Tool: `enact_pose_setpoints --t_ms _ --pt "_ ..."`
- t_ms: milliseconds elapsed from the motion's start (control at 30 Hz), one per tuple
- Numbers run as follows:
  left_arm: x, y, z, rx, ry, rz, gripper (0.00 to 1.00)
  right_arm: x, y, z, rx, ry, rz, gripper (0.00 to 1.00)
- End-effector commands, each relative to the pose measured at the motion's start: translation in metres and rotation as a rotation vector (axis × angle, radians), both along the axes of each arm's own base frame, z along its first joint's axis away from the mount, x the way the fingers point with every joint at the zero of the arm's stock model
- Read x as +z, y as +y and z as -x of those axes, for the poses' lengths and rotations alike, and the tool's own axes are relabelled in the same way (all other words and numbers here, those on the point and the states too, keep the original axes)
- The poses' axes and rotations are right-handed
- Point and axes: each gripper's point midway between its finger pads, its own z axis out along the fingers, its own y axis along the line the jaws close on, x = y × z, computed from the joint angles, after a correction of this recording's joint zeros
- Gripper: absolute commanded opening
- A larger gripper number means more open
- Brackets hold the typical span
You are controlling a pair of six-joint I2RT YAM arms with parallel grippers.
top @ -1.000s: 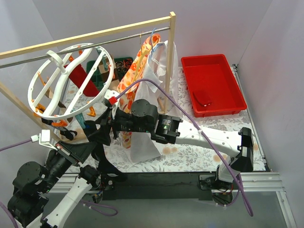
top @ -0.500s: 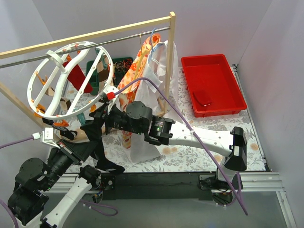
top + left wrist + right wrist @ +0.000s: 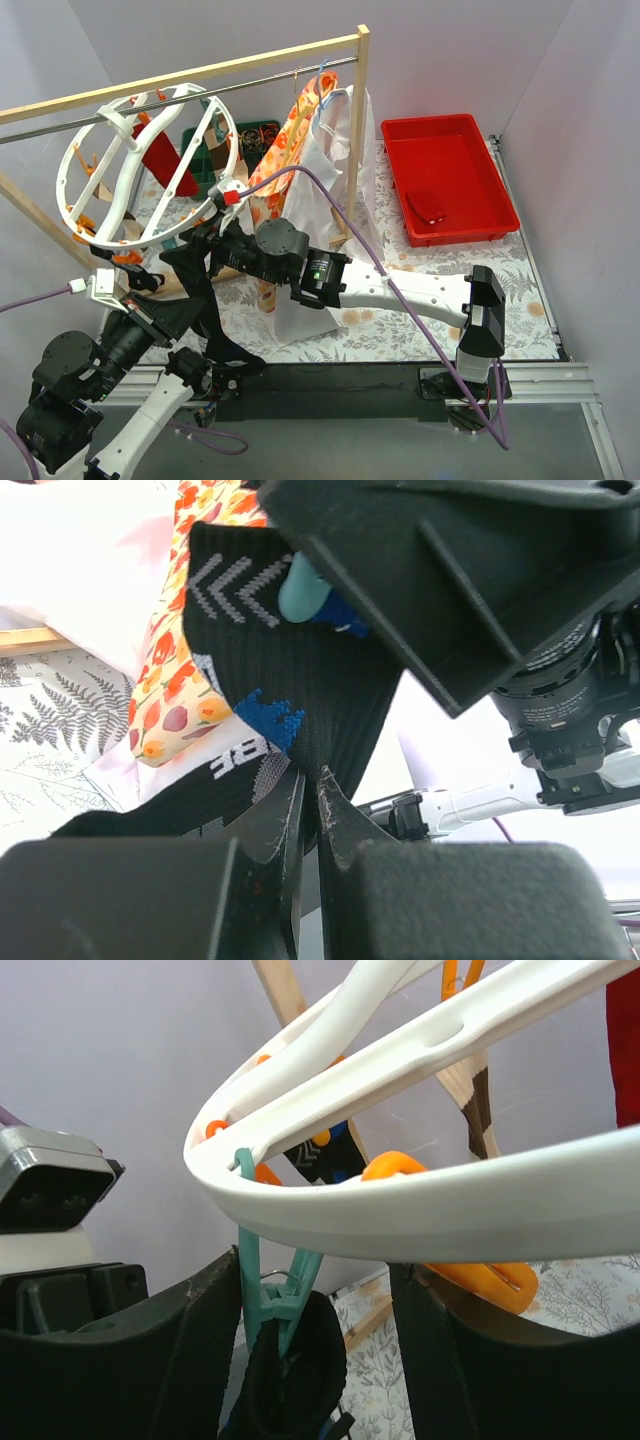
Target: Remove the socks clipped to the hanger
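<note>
The white wheel-shaped hanger (image 3: 128,128) hangs from the metal rail at the left. A black sock (image 3: 208,290) with blue and white marks hangs from a teal clip (image 3: 265,1290) under the hanger's near rim (image 3: 420,1200). My left gripper (image 3: 311,776) is shut on this sock (image 3: 300,680) from below. My right gripper (image 3: 315,1265) is open, with one jaw on each side of the teal clip and the sock's top (image 3: 295,1380); in the top view it (image 3: 200,250) sits at the hanger's lower edge. A red sock (image 3: 165,160) and a tan-and-brown sock (image 3: 475,1100) stay clipped farther back.
A wooden rack post (image 3: 360,120) stands mid-table, with an orange floral garment (image 3: 290,140) and a white shirt (image 3: 320,200) hanging beside it. A red tray (image 3: 430,122) at the right holds a small red item (image 3: 432,207). A green crate (image 3: 250,135) stands behind the hanger.
My right gripper has moved left, up to the hanger's lower rim and around the teal clip. The hanger has tilted a little. My left gripper still holds the black sock.
</note>
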Motion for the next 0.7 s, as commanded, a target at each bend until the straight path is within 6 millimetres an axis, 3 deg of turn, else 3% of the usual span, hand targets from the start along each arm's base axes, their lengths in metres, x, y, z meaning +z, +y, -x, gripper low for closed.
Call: enact_pose_setpoints --t_ms 0,200,300,367,400,433,500,533,667 --pt "-0.004 -0.004 -0.001 -0.024 0.023 -0.032 0.00 0.058 -0.010 -0.002 -0.027 -0.005 -0.173 0.64" --pt "-0.011 -0.005 -0.002 -0.022 0.042 -0.036 0.00 0.062 -0.015 -0.004 -0.042 -0.001 -0.193 0.58" --pt "-0.012 -0.004 -0.002 -0.018 0.045 -0.036 0.00 0.062 -0.016 -0.003 -0.040 0.001 -0.200 0.50" --pt "-0.014 -0.003 -0.001 -0.017 0.054 -0.042 0.00 0.060 -0.016 -0.003 -0.039 0.003 -0.196 0.36" --pt "-0.015 -0.003 -0.001 -0.015 0.058 -0.042 0.00 0.060 -0.016 -0.002 -0.038 0.003 -0.197 0.34" --pt "-0.016 -0.001 -0.001 -0.004 0.060 -0.042 0.00 0.059 -0.016 -0.003 -0.038 0.003 -0.194 0.23" --pt "-0.023 0.001 -0.001 0.007 0.088 -0.052 0.00 0.061 -0.020 -0.003 -0.041 0.000 -0.196 0.17" --pt "-0.025 0.003 0.000 0.014 0.099 -0.052 0.00 0.059 -0.020 -0.004 -0.049 -0.002 -0.192 0.06" --pt "-0.035 0.013 0.003 0.067 0.143 -0.057 0.00 0.056 -0.026 -0.005 -0.063 -0.008 -0.182 0.01"
